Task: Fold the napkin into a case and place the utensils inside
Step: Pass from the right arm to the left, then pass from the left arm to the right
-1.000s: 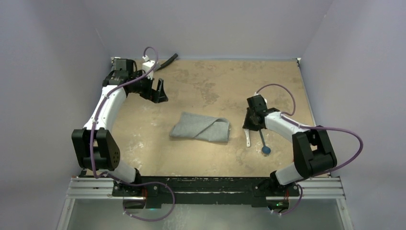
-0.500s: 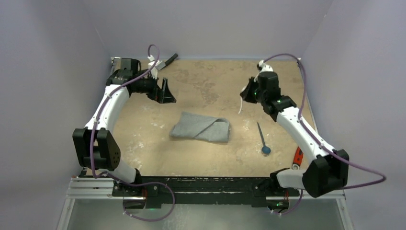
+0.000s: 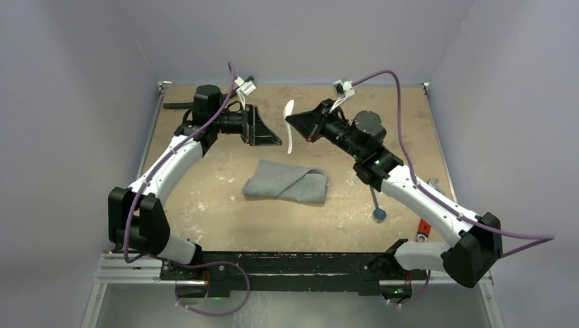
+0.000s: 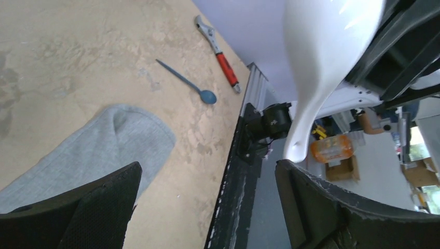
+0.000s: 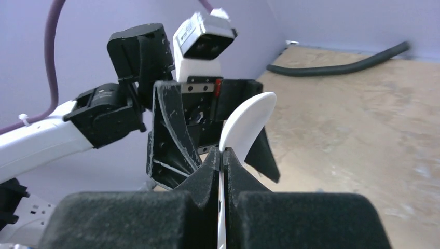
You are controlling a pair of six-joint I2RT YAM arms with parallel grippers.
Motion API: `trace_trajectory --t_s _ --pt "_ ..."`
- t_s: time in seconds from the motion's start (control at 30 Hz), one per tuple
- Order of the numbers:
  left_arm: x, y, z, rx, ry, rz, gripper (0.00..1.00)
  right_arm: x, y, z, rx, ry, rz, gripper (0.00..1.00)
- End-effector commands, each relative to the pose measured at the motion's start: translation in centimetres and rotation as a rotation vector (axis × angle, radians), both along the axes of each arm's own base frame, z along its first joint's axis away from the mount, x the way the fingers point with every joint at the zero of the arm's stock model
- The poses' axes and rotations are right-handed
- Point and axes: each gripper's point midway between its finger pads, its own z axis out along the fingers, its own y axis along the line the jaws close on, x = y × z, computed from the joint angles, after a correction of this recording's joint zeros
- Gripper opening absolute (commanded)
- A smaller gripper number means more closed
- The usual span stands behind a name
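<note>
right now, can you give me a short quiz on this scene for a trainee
1. True or false: the right end effector is shut on the white spoon.
2. Where is the blue-ended stick? A on the table, apart from the napkin; B tucked inside it; C held in the air.
3. Fill in: the left end effector stands ___.
Key: 1 true; 2 A; 3 open.
</note>
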Motion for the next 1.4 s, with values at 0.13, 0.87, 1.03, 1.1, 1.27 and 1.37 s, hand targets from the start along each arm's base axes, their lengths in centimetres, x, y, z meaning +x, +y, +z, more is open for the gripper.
trace_trajectory --t_s 0.13,0.87,1.03,1.1,1.27,1.37 --pt "-2.8 -0.5 8.4 -0.247 -0.113 -0.06 0.96 -2.4 2.9 4.5 0.291 -0.13 0.106 0.0" --pt "-4.3 0.9 6.2 -0.103 -0.252 -0.178 0.0 -2.8 4.8 4.6 0.333 -0.115 0.221 0.28" --pt "0.1 5.6 2.3 0.419 -0.579 -0.163 0.0 -2.5 3.9 3.0 0.13 0.081 0.159 0.74" --pt "2.7 8.0 1.4 0.614 -0.746 -0.129 0.0 -2.3 3.3 2.5 0.069 0.165 0.134 0.81" --pt "5.1 11.0 2.5 1.063 -1.289 -0.082 0.0 -2.2 4.0 -0.2 -0.012 0.437 0.181 0.87" --pt "5.3 11.6 4.5 1.216 -1.536 -0.026 0.0 -2.1 5.2 -1.2 0.004 0.537 0.221 0.86"
